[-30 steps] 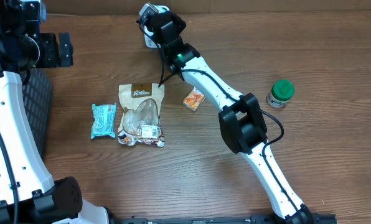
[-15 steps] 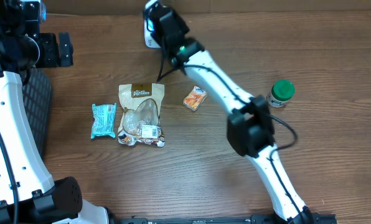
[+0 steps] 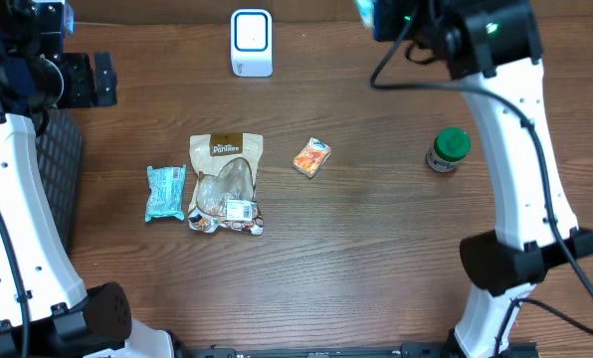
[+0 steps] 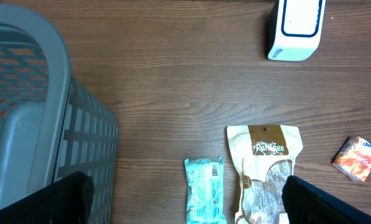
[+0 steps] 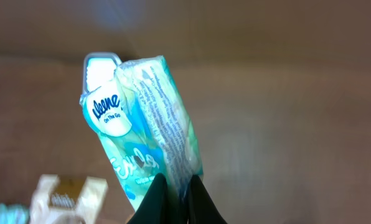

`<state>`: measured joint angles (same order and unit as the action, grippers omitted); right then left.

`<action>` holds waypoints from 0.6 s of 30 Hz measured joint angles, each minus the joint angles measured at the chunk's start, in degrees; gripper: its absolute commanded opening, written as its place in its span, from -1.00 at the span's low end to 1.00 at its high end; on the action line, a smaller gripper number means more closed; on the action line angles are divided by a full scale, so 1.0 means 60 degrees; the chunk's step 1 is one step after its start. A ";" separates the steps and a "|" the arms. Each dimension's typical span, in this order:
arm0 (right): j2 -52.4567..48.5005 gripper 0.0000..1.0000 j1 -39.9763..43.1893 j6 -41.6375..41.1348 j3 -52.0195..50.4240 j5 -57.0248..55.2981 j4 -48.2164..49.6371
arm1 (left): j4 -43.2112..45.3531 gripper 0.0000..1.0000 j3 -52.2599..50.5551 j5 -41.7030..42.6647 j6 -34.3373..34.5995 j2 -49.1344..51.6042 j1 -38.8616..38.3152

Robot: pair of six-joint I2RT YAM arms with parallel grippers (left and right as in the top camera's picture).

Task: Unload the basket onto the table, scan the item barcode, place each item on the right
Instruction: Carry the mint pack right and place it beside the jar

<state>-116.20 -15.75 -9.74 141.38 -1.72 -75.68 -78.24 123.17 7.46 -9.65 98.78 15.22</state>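
My right gripper (image 5: 177, 183) is shut on the lower edge of a teal Kleenex tissue pack (image 5: 145, 118), which stands upright between the black fingers. From overhead this gripper (image 3: 381, 15) is at the table's far edge, well right of the white scanner (image 3: 251, 42). Only a blue sliver of the pack (image 3: 364, 9) shows there. The scanner (image 4: 295, 28) stands free at the back of the table. My left gripper (image 4: 185, 180) hangs open high above the table's left side, with nothing between its fingers.
A teal packet (image 3: 164, 192), a brown snack pouch (image 3: 225, 184) and a small orange packet (image 3: 312, 158) lie mid-table. A green-lidded jar (image 3: 448, 149) stands at the right. A grey basket (image 4: 23, 112) sits by the left edge.
The right arm has swung from over the scanner to the right along the far edge, carrying the tissue pack. The scanner is uncovered now. The left arm has not moved.
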 measured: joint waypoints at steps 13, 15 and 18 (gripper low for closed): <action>-0.1147 -0.92 0.0871 -0.0634 -0.3249 0.0721 0.1009 | 0.0004 0.99 0.0000 0.0000 0.0000 0.0000 0.0000; -0.1184 -0.92 0.0892 -0.0761 -0.3821 0.0721 0.1351 | 0.0000 0.99 0.0000 0.0000 0.0000 0.0000 0.0000; -0.1202 -0.92 0.0994 -0.1140 -0.4615 0.0754 0.1843 | 0.0004 0.99 0.0000 -0.0004 0.0000 0.0000 0.0000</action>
<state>-123.42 -9.78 -16.58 113.69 2.81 -64.62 -78.22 123.17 7.44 -9.65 98.78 15.22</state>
